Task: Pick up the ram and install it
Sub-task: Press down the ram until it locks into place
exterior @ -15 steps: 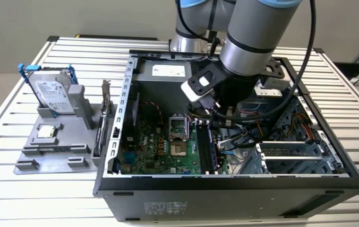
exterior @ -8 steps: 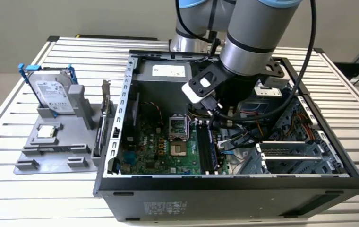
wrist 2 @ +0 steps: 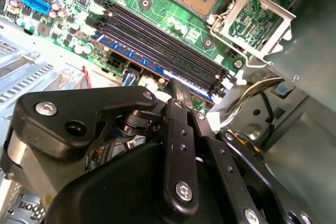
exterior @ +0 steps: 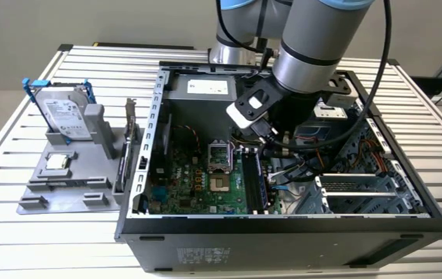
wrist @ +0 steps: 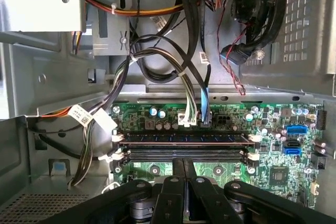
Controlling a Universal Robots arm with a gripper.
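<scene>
Sitting left of the open computer case (exterior: 283,224) in the exterior view are one hard drive (exterior: 64,116), one processor chip (exterior: 56,163) and one grey holder tray (exterior: 58,186). Four memory slots (wrist: 181,148) are lying on the motherboard (wrist: 273,145), one carrying the ram (wrist: 181,138).

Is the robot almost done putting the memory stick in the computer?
Nearly, it seems. A ram stick already sits in the slot by the cables, lying along the motherboard. The gripper is down inside the case, its fingers close together just above the slots. Whether the stick is clicked fully in can't be told, and the gripper is not yet out of the case.
</scene>
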